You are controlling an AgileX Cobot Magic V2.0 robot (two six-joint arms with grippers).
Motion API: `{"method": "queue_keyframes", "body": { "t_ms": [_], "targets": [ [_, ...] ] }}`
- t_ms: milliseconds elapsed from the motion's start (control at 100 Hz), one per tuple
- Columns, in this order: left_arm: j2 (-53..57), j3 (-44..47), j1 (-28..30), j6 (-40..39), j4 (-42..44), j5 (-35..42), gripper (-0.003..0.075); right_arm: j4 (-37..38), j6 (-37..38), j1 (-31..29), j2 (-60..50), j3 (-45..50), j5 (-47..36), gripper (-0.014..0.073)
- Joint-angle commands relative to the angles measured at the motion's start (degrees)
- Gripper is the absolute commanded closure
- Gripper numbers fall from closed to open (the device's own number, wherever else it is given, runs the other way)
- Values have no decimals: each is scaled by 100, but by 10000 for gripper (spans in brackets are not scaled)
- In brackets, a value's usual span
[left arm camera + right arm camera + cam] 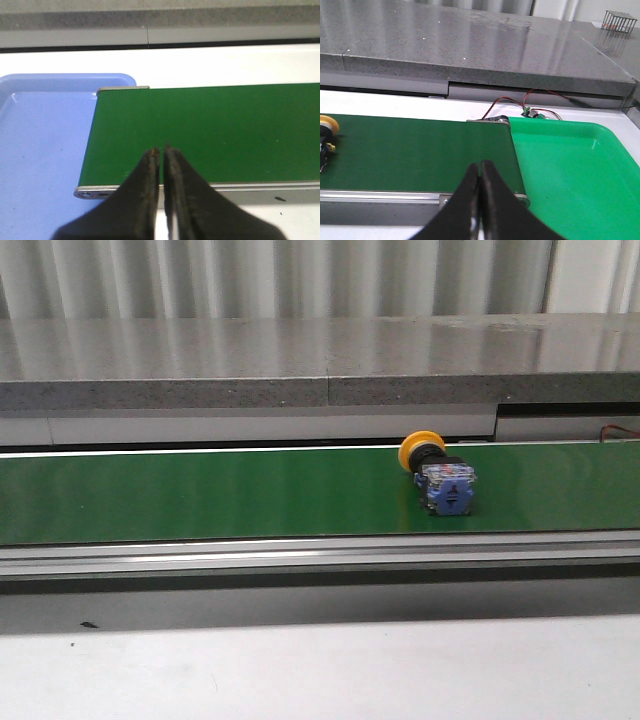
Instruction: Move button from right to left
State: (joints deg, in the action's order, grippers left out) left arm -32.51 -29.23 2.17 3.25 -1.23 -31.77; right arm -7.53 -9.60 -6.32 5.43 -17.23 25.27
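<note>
Lying on its side on the green belt [200, 495]: the button [440, 476], right of the belt's middle, nearer the far edge than the near one. Yellow cap toward the far edge and slightly left, blue-and-grey contact block toward the near edge, so long axis running roughly across the belt with a small slant. Touching nothing but the belt.

Right gripper [480, 167] hanging over the near edge close to the belt's right end, jaws together, holding nothing; only the cap and collar of the button caught at the margin of its wrist view, off toward the belt's middle. Green tray [570, 170] just past that end.

Left gripper [160, 150] at the belt's left end beside the blue tray [40, 150], jaws together too, empty, no button in its view.

Judged from this: right arm clearly nearer. Needed for the pick: jaws opened, a sideways shift along the belt toward its middle, closing across the long axis at the black collar or block.
</note>
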Motion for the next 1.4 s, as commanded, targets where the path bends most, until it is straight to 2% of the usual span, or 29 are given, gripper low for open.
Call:
{"method": "queue_keyframes", "body": {
  "t_ms": [0, 60, 110, 160, 210, 250, 420, 590, 890, 1100, 1250, 1390],
  "targets": [
    [-364, -390, -39, -41, -59, 174, 566, -30, -58, -9, 67, -156, -500, 662],
    [-561, -505, -39, -41, -88, 84, 426, -30, -58, -9, 67, -156, -500, 662],
    [-685, -572, -39, -41, -152, -12, 262, -30, -58, -9, 67, -156, -500, 662],
    [-791, -640, -39, -41, -213, -80, 132, -30, -58, -9, 67, -156, -500, 662],
    [-887, -695, -39, -41, -238, -142, 42, -30, -58, -9, 67, -156, -500, 662],
    [-941, -737, -39, -41, -238, -154, 8, -30, -58, -9, 67, -156, -500, 662],
    [-985, -762, -39, -41, -248, 71, 31, -30, -58, -9, 67, -156, -500, 662],
    [-1041, -850, -39, -41, -897, -49, 69, -30, -58, -9, 67, -156, -500, 662],
    [-2341, -2024, -62, -41, -1238, -1368, 71, -30, -58, -9, 67, -156, -500, 662],
    [-3229, -2679, -666, -528, -1162, -1596, 71, -30, -58, -9, 67, -156, -500, 662],
    [-3893, -3145, -1311, -1503, -496, -1852, 71, -30, -58, -9, 67, -156, -500, 662],
    [-4539, -3628, -1866, -1927, -293, -2127, 71, -30, -58, -9, 67, -156, -500, 662]
  ]
}}
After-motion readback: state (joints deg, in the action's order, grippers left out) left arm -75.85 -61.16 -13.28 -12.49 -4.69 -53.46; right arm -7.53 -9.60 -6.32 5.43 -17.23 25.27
